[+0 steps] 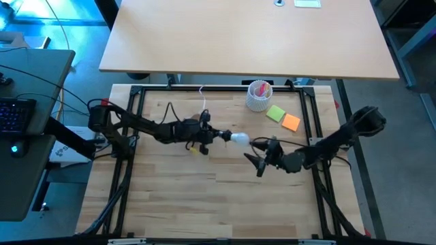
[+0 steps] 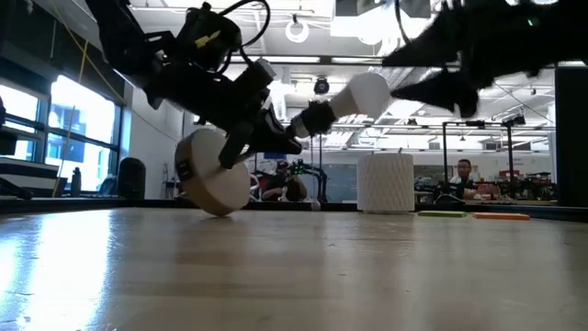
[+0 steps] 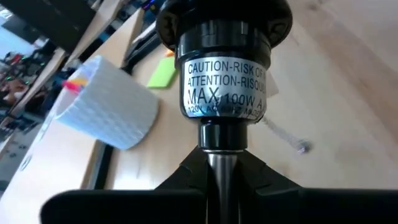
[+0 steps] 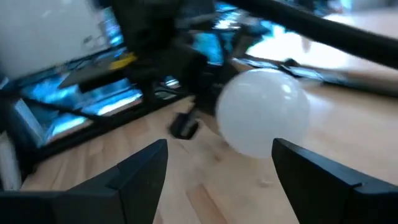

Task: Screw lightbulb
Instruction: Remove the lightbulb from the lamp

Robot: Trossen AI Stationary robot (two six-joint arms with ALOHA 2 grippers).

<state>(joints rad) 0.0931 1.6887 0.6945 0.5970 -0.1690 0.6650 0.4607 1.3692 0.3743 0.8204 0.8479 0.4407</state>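
A small white lightbulb (image 1: 239, 139) sticks out of the black socket (image 2: 308, 119) of a lamp stand with a round wooden disc (image 2: 216, 179). The stand is tipped far over, bulb pointing toward the table's right. The disc's lower edge is down at the tabletop; I cannot tell whether it touches. My left gripper (image 1: 212, 134) is shut on the stand behind the socket. My right gripper (image 1: 253, 155) is open just right of the bulb. In the right wrist view its two fingers (image 4: 143, 168) stand either side of the bulb (image 4: 261, 112), short of it. My left gripper pinches the thin metal stem (image 3: 221, 163) just behind the black socket (image 3: 227, 74) between its two fingers. The fingers come from the table's left, slanting slightly down, and lie roughly along the stem. The stand is held tilted, socket and bulb raised above the table.
A white perforated cup (image 1: 259, 95) with pink contents stands at the far middle, with a green (image 1: 276, 113) and an orange sticky note (image 1: 291, 122) right of it. A white cord (image 1: 203, 102) trails behind the stand. Bare wood lies toward the near edge.
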